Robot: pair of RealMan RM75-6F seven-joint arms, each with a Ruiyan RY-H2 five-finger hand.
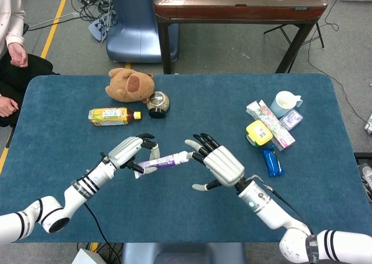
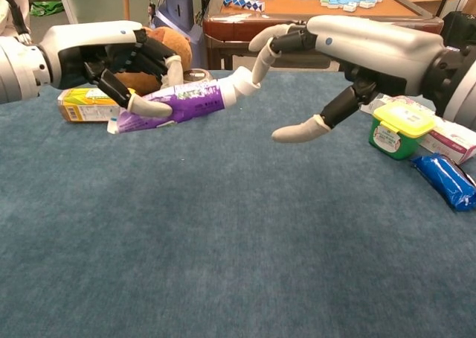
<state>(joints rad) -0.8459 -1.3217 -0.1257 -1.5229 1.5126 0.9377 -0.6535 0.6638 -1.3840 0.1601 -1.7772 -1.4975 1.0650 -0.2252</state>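
— What do I have closest to me?

— Bare blue table [image 1: 174, 217] along the near edge, with open room in front of both arms. Above it, my left hand [image 1: 131, 150] grips a purple and white tube [image 1: 164, 160], fingers wrapped round its flat end, holding it up off the cloth, roughly level, in the middle of the table. The capped end points at my right hand [image 1: 221, 164].

— And the right hand?

— Its fingers are spread wide, thumb hanging low. One fingertip [image 2: 259, 76] sits at the tube's cap [image 2: 239, 83]; I cannot tell whether it truly touches. It holds nothing.

— What stands in the way to the sides?

— On the right, well apart from that hand, a blue packet [image 1: 271, 161], then a green tub with a yellow lid [image 1: 258, 133], a long flowered box [image 1: 271, 123] and a pale cup [image 1: 285, 103] near the far right edge. On the left, beyond my left hand, a yellow drink bottle [image 1: 113, 116] lies on its side, a small round jar [image 1: 157, 103] just beside its cap, and a brown plush bear [image 1: 130, 84] behind them. The strip between the two clusters is open cloth to the far edge.

— Past the table?

— A wooden table [image 1: 238, 2] and a seated person [image 1: 10, 49] at the left.
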